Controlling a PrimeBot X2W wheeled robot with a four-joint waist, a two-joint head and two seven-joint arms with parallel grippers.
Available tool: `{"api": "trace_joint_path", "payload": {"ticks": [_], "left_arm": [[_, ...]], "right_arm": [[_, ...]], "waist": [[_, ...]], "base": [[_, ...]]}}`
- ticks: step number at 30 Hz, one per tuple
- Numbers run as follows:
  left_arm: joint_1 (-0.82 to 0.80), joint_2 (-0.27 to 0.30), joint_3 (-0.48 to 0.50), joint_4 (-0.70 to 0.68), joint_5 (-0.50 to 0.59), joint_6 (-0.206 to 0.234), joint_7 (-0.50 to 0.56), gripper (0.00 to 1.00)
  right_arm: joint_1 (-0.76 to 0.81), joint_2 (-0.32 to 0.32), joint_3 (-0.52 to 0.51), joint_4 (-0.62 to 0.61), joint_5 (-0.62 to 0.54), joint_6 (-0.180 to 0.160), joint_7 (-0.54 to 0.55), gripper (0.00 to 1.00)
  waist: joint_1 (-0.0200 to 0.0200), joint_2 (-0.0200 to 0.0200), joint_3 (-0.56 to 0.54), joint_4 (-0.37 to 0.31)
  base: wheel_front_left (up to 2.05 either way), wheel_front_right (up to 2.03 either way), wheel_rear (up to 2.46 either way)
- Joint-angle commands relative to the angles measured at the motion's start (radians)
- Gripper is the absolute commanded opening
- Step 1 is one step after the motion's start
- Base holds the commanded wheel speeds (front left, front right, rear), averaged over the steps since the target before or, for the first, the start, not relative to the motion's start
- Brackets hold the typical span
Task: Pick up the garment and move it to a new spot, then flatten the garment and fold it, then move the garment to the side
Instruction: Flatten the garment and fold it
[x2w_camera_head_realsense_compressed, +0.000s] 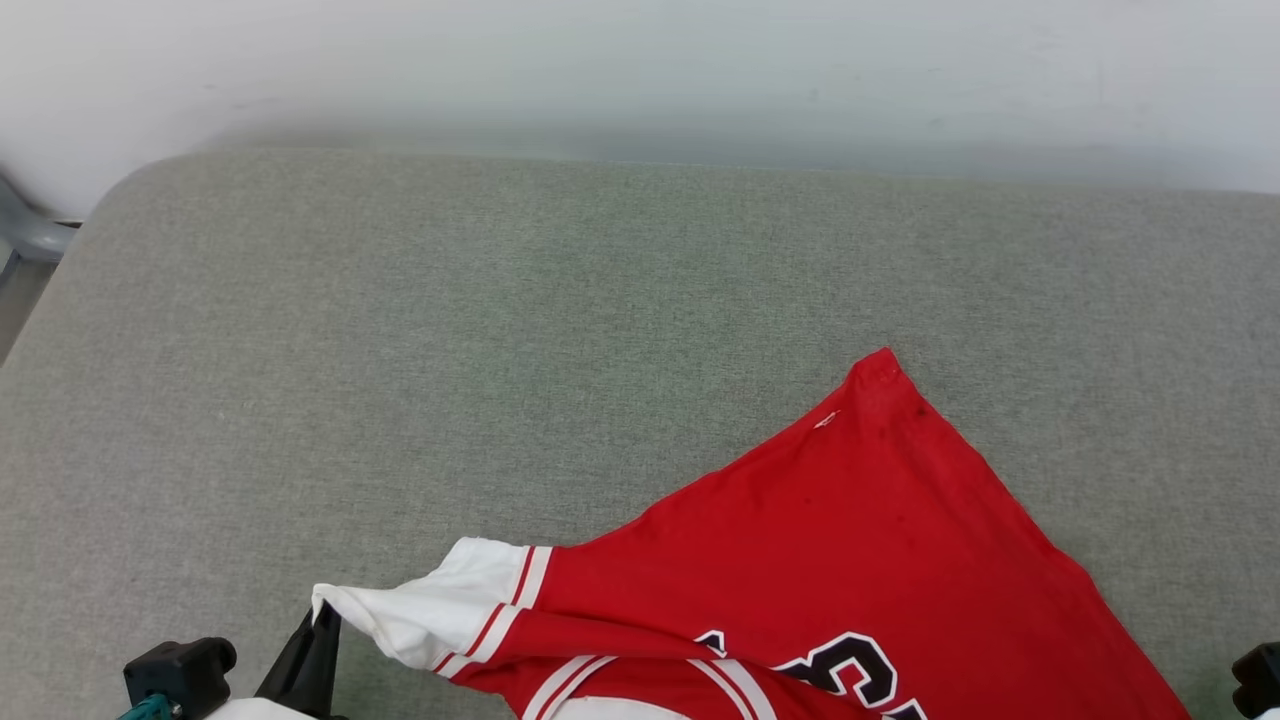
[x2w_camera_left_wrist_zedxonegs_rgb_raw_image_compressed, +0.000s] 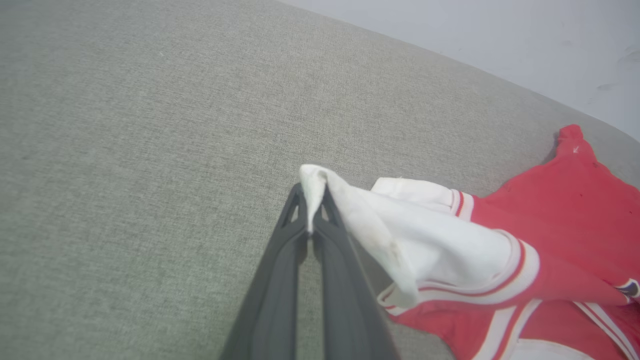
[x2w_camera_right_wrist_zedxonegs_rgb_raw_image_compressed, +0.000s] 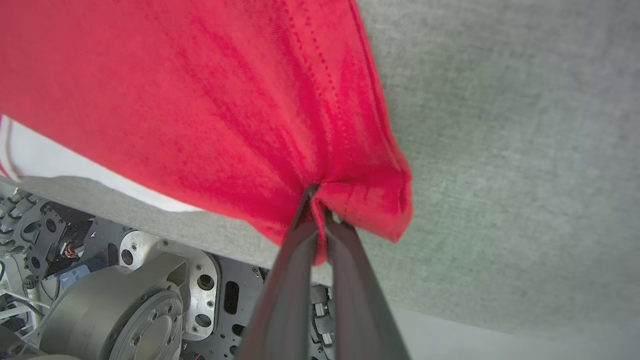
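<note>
The red shirt (x2w_camera_head_realsense_compressed: 850, 560) lies at the front right of the grey table (x2w_camera_head_realsense_compressed: 500, 330) — bare room to the left and behind. The left gripper (x2w_camera_left_wrist_zedxonegs_rgb_raw_image_compressed: 311, 200) pinches its white sleeve (x2w_camera_left_wrist_zedxonegs_rgb_raw_image_compressed: 425, 245), the right gripper (x2w_camera_right_wrist_zedxonegs_rgb_raw_image_compressed: 316, 197) a red corner (x2w_camera_right_wrist_zedxonegs_rgb_raw_image_compressed: 370, 210).

Both grippers clamped on the garment (x2w_camera_head_realsense_compressed: 850, 540), 1 at each side.

The left gripper (x2w_camera_left_wrist_zedxonegs_rgb_raw_image_compressed: 311, 202) has its 2 long dark fingers (x2w_camera_left_wrist_zedxonegs_rgb_raw_image_compressed: 277, 290) pressed together, with a white sleeve tip pinched between their ends. In the head view it sits at the lower left, fingers pointing up and slightly right, with a dark wrist block (x2w_camera_head_realsense_compressed: 180, 672) just beside it. The right gripper (x2w_camera_right_wrist_zedxonegs_rgb_raw_image_compressed: 316, 200) is likewise closed, its 2 fingers meeting on a bunched red edge of the cloth. A dark part of the right arm (x2w_camera_head_realsense_compressed: 1258, 680) shows at the head view's lower right edge.
</note>
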Motion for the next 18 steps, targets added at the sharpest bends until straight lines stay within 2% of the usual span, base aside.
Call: {"api": "trace_joint_path", "payload": {"ticks": [1,2,3,4,12,18], "left_arm": [[0.002,0.006,0.0,-0.001,-0.003,0.001,0.001,0.0],[0.005,0.007,0.0,-0.001,-0.004,0.002,0.001,0.0],[0.007,0.007,-0.001,-0.001,-0.003,0.002,0.001,0.0],[0.008,0.006,-0.002,-0.002,-0.004,0.003,0.002,0.0],[0.012,0.011,-0.004,-0.019,-0.003,0.01,0.005,0.0],[-0.009,0.015,-0.006,-0.039,0.003,0.013,0.009,0.0]], "right_arm": [[0.012,0.022,0.006,0.015,-0.015,-0.001,-0.019,0.0],[0.0,0.033,0.0,0.019,-0.021,-0.001,-0.037,0.0],[-0.011,0.04,-0.005,0.022,-0.027,-0.001,-0.051,0.44],[-0.024,0.045,-0.01,0.021,-0.031,-0.001,-0.065,1.0],[-0.145,0.066,-0.11,-0.104,-0.026,-0.001,-0.168,1.0],[-0.309,0.049,-0.123,-0.23,-0.066,-0.001,-0.153,1.0]], "waist": [[0.0001,-0.0001,0.0,-0.004],[0.0001,-0.0001,-0.001,-0.008],[0.0001,-0.0001,-0.002,-0.011],[0.0001,-0.0001,-0.003,-0.012],[0.0001,-0.0001,-0.012,-0.014],[0.0001,-0.0001,0.014,0.005]], "base": [[0.0,0.0,0.0],[0.0,0.0,0.0],[0.0,0.0,0.0],[0.0,0.0,0.0],[0.0,0.0,0.0],[0.0,0.0,0.0]]}}
